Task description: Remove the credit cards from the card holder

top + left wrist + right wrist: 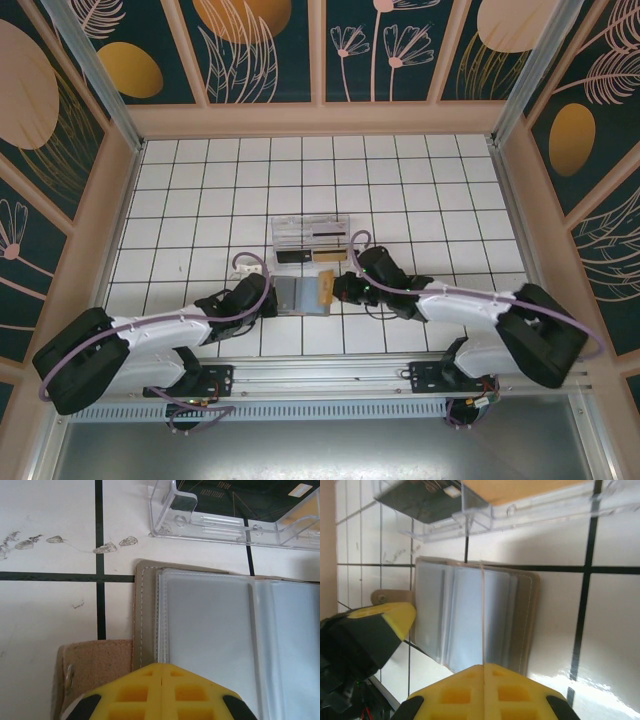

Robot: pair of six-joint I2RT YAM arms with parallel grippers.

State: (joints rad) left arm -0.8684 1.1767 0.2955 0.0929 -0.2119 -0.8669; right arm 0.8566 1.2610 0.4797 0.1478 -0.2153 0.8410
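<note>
**Holding the card holder flat to get cards out**

Card holder (298,294) open and flat on the table (200,190), close to the middle of the near edge. Small tan tab (90,665) sticking out from its left side. Just behind, toward the far edge, a clear tray (175,502) with two of the credit cards (250,497), a dark one and a gold one, already inside.

Left end effector (163,672) clenched, fingers squeezed together, tip over the left edge of the card holder. Right end effector (483,672) clenched too, tip over the right edge. Left one pinching the card holder's edge, right one holding a card.

Pale, shiny sleeves inside the card holder. Hard to tell whether more cards hide in them.

Looks like the step of keeping the card holder in place and taking away a card already pulled out. To get the next card out well:

- Keep one tip pressing down on the cover to stop any sliding.
- Open the other end effector only a little.
- Slip one finger in at the mouth of a sleeve and find the card edge.
- Pinch the card alone, not the soft sleeve with it.
- Pull slowly, straight along the sleeve, never upward.
- Stay clear of the tray to avoid a bump.
</note>
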